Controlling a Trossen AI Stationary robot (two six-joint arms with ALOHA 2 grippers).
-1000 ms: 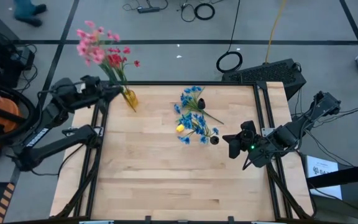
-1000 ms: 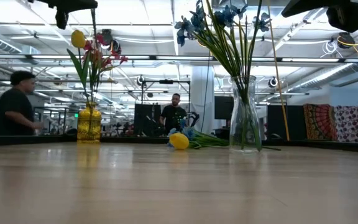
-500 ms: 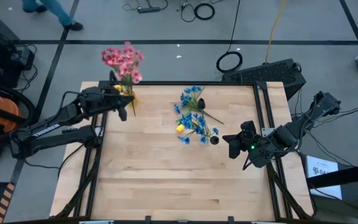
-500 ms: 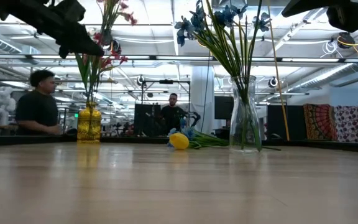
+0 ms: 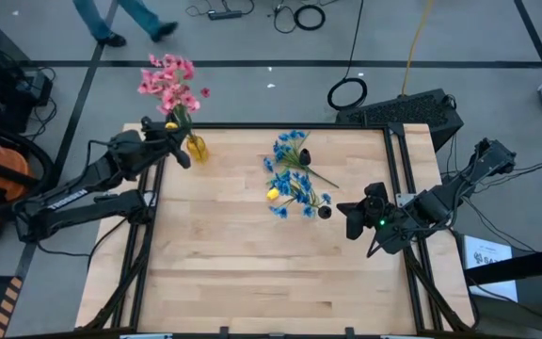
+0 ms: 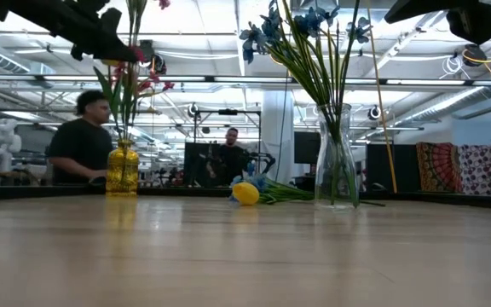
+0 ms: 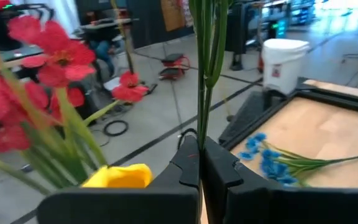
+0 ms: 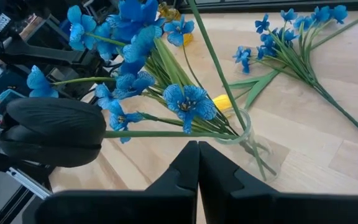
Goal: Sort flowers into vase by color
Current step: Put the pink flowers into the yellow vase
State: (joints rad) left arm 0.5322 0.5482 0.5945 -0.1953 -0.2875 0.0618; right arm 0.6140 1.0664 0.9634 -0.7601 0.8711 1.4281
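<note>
My left gripper [image 5: 184, 155] is shut on a pink sprig [image 5: 167, 77] right beside the small yellow vase [image 5: 197, 148] at the table's far left corner. That vase [image 6: 122, 169] holds red blooms [image 7: 55, 53] and a yellow bud [image 7: 120, 176]. My right gripper [image 5: 342, 209] hangs shut to the right of the clear vase [image 5: 325, 212], touching nothing. The clear vase [image 6: 337, 162] holds blue sprigs [image 8: 135, 37]. More blue sprigs [image 5: 294, 151] and a yellow bud [image 5: 273, 194] lie flat on the table beyond it. My left gripper [image 7: 200, 155] pinches the pink sprig's thin green stem [image 7: 202, 118] between its two fingers, which lie across the stem and come from the table's left side. The stem stands nearly upright with the blooms high above the fingers. Its lower end is hidden by the gripper.
Black rails frame the wooden table [image 5: 252, 273], and its near half is bare wood. A person [image 6: 83, 141] walks past beyond the far edge, and another stands farther back. A black case [image 5: 412, 108] sits at the far right corner.
My left gripper has come down a little beside the yellow vase, carrying the pink sprig, and stayed shut on it. The blooms swung toward the table's right, then tipped back left. A person has walked along the far side. My right arm has kept still.
</note>
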